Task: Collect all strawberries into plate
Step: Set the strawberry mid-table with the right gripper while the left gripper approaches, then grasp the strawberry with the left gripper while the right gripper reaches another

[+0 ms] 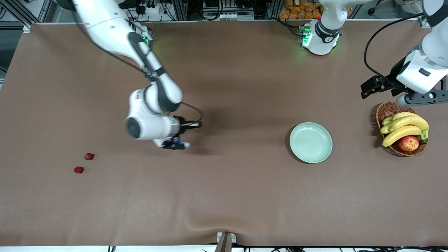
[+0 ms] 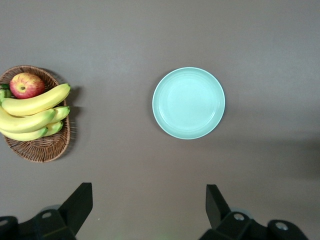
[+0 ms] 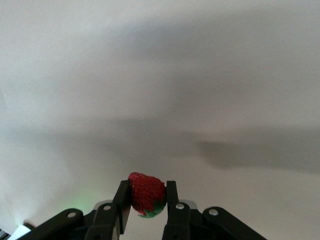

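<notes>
Red strawberry (image 3: 146,192) pinched in right end effector (image 3: 146,200) above bench (image 1: 224,196); left end effector (image 2: 149,207) spread, waiting, plate (image 2: 188,103) at its 12 o'clock.

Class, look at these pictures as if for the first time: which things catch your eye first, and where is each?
The right claw is shut on a small red strawberry above the bare brown table. Two more tiny red strawberries lie together toward the right arm's end. The round pale mint-green plate sits empty beside a brown wicker basket of yellow bananas, where the open left claw waits.
</notes>
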